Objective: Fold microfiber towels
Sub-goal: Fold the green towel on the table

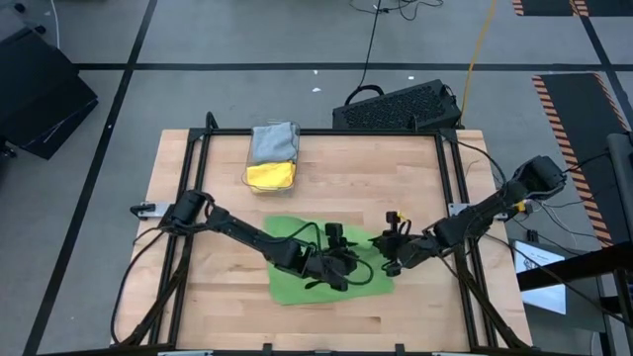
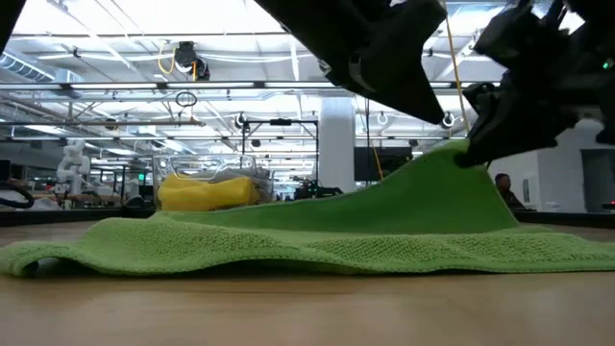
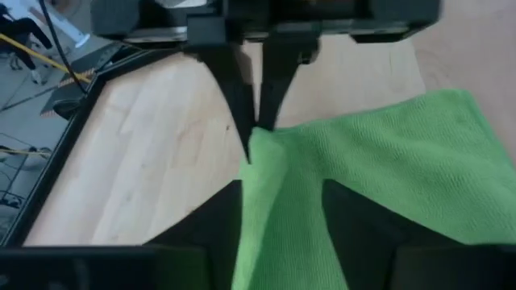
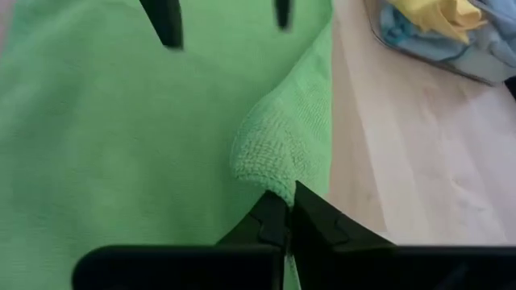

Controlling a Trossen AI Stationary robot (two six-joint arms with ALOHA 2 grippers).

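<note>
bright green towel (image 1: 297,277) lies unfolded on table; right gripper (image 4: 288,216) pinched shut on its edge, left gripper (image 1: 341,269) jaws parted over it. bin (image 1: 255,179) towels untouched.

Bright overhead lighting, soft shadows, blurred wrist views

A bright green microfiber towel (image 3: 379,177) spreads over the pale wooden table (image 3: 145,169), with one ridge of it running up between the left gripper's (image 3: 278,242) own dark fingers (image 3: 355,217), which stand apart on either side of the cloth. Just ahead of them, the right gripper (image 3: 256,133) reaches in, its two thin fingers pressed together on the towel's raised edge. A black frame rail (image 3: 56,161) borders the table.
</note>
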